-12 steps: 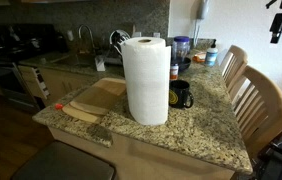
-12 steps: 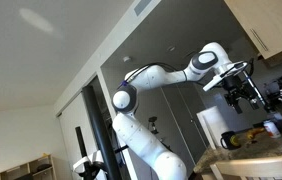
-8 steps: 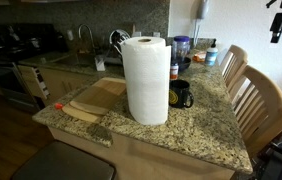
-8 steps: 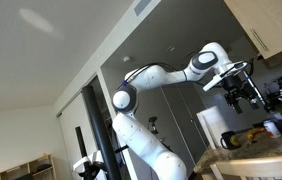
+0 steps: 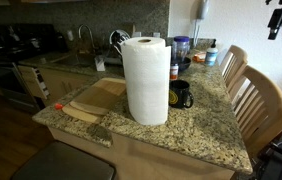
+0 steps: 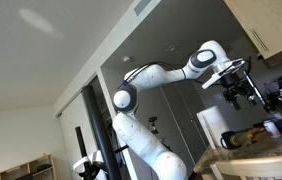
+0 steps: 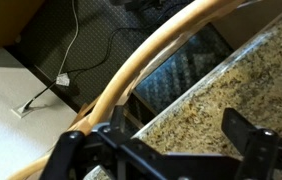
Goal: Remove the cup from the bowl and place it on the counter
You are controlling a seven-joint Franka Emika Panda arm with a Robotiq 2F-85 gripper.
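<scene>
The gripper [image 5: 279, 18] has risen a little since the earlier frames. It hangs high above the wooden chairs [image 5: 266, 105], well apart from the counter [image 5: 206, 125]. In the wrist view its jaws stand wide apart, with nothing between them. I cannot make out the cup; the paper towel roll [image 5: 146, 80] hides part of the counter beside the black mug [image 5: 181, 95].

- exterior view: mid-range, slightly above, faces counter [image 5: 206, 125] end-on.
- exterior view: low, looks up at arm [image 6: 156, 75]; shares counter edge.
- wrist cam: close, looks down over counter edge.
</scene>
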